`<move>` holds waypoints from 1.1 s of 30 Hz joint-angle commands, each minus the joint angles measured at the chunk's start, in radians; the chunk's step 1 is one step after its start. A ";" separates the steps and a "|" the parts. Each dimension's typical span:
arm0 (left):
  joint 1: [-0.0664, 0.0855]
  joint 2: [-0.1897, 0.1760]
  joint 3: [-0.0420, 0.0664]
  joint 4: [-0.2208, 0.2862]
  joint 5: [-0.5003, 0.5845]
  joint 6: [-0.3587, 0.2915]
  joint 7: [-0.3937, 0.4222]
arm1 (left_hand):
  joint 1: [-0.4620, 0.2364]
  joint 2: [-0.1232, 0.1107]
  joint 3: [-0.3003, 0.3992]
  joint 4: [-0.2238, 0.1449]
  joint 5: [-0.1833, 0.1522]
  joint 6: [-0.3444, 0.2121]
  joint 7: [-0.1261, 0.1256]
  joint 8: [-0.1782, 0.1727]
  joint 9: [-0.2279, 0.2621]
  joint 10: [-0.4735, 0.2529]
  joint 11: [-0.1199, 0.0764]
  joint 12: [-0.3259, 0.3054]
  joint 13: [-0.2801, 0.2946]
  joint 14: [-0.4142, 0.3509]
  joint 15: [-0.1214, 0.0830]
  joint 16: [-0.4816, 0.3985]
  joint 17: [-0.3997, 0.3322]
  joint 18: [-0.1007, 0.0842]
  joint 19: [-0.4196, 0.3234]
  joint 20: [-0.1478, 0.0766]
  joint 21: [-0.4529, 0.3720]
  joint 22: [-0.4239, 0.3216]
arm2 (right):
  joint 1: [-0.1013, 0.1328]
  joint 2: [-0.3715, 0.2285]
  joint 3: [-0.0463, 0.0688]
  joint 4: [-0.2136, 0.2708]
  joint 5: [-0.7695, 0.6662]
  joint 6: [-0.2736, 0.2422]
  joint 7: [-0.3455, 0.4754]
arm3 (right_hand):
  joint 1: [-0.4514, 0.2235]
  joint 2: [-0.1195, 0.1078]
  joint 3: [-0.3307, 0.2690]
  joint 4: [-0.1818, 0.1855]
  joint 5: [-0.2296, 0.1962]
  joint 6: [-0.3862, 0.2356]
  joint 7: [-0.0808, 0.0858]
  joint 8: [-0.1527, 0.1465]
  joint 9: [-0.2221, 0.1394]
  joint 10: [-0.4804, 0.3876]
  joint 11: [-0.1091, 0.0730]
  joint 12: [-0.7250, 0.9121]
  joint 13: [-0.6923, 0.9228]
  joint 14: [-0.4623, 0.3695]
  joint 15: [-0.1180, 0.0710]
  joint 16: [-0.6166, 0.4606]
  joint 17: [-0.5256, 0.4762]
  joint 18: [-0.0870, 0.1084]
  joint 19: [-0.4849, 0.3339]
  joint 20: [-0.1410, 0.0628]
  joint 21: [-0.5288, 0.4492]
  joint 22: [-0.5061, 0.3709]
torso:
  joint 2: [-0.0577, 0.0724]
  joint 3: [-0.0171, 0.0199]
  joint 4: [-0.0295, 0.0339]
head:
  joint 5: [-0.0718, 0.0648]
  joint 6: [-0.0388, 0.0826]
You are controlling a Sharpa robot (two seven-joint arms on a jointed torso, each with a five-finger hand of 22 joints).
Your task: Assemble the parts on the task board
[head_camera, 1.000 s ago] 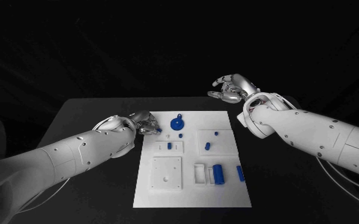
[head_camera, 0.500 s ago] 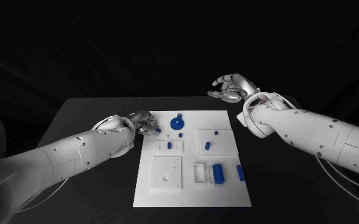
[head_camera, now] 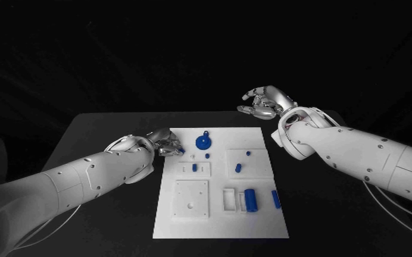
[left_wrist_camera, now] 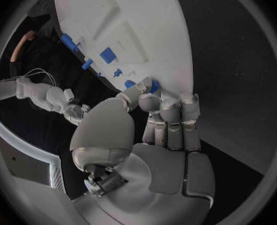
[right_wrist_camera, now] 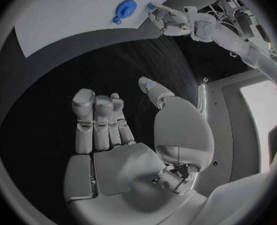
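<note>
- Black desk (head_camera: 103, 132) carries the white rectangular task board (head_camera: 219, 209) at its middle.
- Right robot hand (head_camera: 268, 102) hovers beyond the board's far right corner, fingers loosely curled, holding nothing.
- Left robot hand (head_camera: 165, 142) at the board's left edge pinches a small blue part (left_wrist_camera: 154, 86) between its fingertips.
- Other blue parts, including a round blue disc (head_camera: 203, 143), lie on the board.

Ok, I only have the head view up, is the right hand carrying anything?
Observer: No. In the right wrist view, the right hand has a bare palm, with the thumb apart from the fingers.
Operator: What's ahead of its fingers?
Observer: Black table, then the task board beyond it.
Operator: Has the left hand got a part?
Observer: In the left wrist view, a small blue piece sits right at the left hand fingertips, by the board's edge. I can't tell whether it is gripped.
</note>
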 commanded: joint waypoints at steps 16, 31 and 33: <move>0.053 -0.088 0.038 0.114 0.517 0.419 0.013 | -0.018 0.034 0.012 -0.029 0.002 0.011 0.004 0.010 0.015 -0.014 -0.006 0.012 0.005 -0.019 -0.007 0.011 0.006 0.001 -0.025 -0.076 0.008 0.011 | -0.005 -0.005 -0.008 0.059 -0.156 0.114 0.157 | 0.106 0.032 0.080 -0.070 -0.097 0.030 0.002 0.021 0.004 -0.004 -0.009 0.013 -0.013 0.003 -0.013 -0.006 0.005 0.127 -0.008 -0.001 -0.007 0.015 | -0.002 0.0010 0.0018 | 0.004 0.013; 0.062 -0.107 0.037 0.190 0.727 0.590 -0.069 | -0.041 0.047 0.013 -0.043 0.010 0.017 0.001 0.017 0.027 -0.024 -0.009 0.014 0.005 -0.025 -0.010 0.011 0.005 -0.003 -0.030 -0.077 0.006 0.010 | -0.007 -0.013 -0.080 0.192 -0.376 0.206 0.208 | 0.149 0.020 0.138 -0.105 -0.126 0.067 -0.013 0.036 0.005 -0.004 -0.023 0.020 -0.020 0.002 -0.025 -0.006 0.009 0.127 -0.011 0.014 0.004 0.021 | -0.002 0.0003 0.0003 | 0.008 0.022; 0.062 -0.107 0.037 0.194 0.728 0.591 -0.070 | -0.050 0.048 0.014 -0.043 0.024 0.019 -0.001 0.021 0.034 -0.025 -0.011 0.014 0.004 -0.026 -0.011 0.010 0.004 -0.004 -0.031 -0.077 0.005 0.009 | -0.007 -0.014 -0.087 0.205 -0.389 0.214 0.210 | 0.147 0.018 0.136 -0.108 -0.126 0.067 -0.015 0.036 0.005 -0.005 -0.025 0.020 -0.020 0.002 -0.027 -0.006 0.009 0.127 -0.012 0.016 0.006 0.022 | -0.001 0.0001 0.0003 | 0.008 0.022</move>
